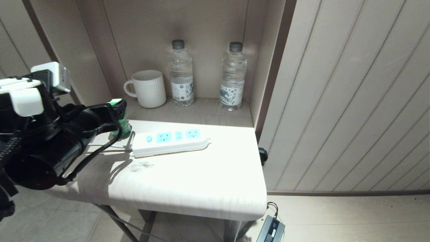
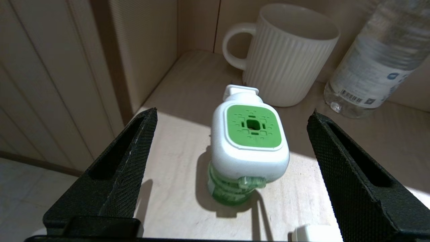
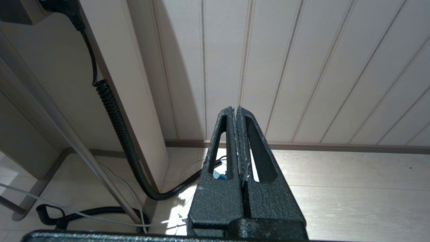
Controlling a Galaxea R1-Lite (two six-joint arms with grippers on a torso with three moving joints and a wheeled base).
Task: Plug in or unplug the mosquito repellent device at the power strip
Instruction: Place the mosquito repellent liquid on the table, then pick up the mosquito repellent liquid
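Black textured fingers (image 2: 124, 168) of the left gripper (image 2: 231, 144) are spread wide, one on each side of the mosquito repellent device (image 2: 250, 141) without touching it, so nothing is held. That little white unit with its green top stands upright on its green bottle on the pale worktop (image 1: 188, 178), unplugged. In the head view it sits at about 9 o'clock of the power strip (image 1: 171, 143), just beside the switch end, with the strip's cord (image 1: 107, 148) trailing off the same way. A white ribbed mug (image 1: 147, 89) is near at 1 o'clock of the device, and two water bottles (image 1: 181, 74) stand further back in the niche. Down low by the floor, the right gripper (image 3: 237, 141) is parked, fingers pressed together on nothing.
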